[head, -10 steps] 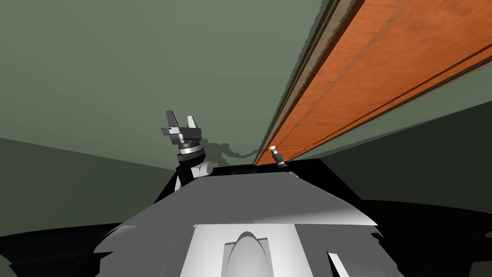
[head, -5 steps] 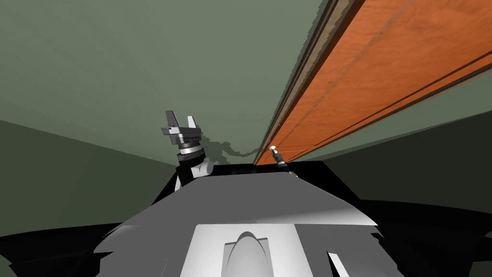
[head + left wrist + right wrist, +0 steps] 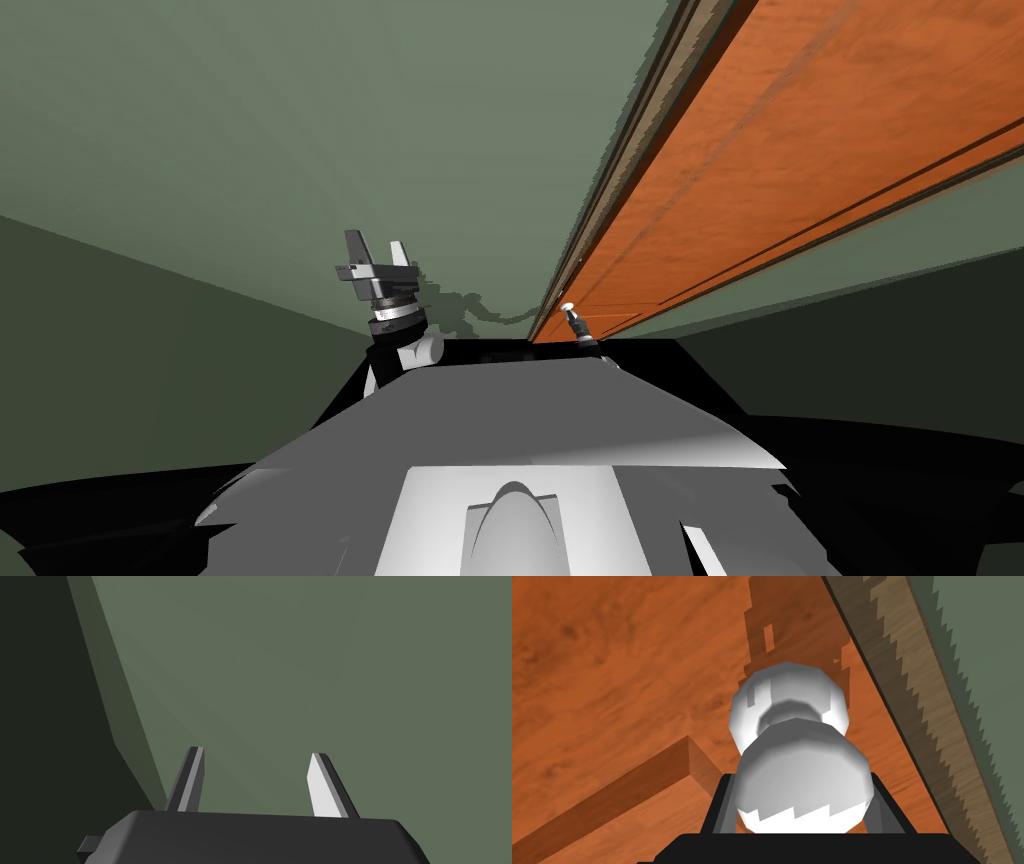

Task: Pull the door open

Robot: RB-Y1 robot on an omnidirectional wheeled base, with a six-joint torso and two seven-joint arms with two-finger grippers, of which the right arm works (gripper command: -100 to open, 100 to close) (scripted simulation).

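The door (image 3: pixel 800 130) is an orange wooden panel with a raised moulding (image 3: pixel 607 796), running up the right in the head view. Its knob (image 3: pixel 802 776) is a rounded white and grey one on a round rose (image 3: pixel 789 693). My right gripper (image 3: pixel 802 798) is shut on the knob, with one finger pressing each side. In the head view the knob (image 3: pixel 567 308) is a small white dot at the door's near edge, with the right gripper (image 3: pixel 576 322) right behind it. My left gripper (image 3: pixel 378 255) is raised to the left of the door, facing a green wall, open and empty (image 3: pixel 257 752).
A brown door frame (image 3: pixel 912 691) runs along the knob side of the door, with green wall (image 3: pixel 300 130) beyond it. Darker green surfaces (image 3: pixel 120 350) lie low on both sides.
The green wall's lower boundary and the door's edges have shifted a little across the head view, so my view has moved. Both grippers keep their places and the right one stays on the knob.
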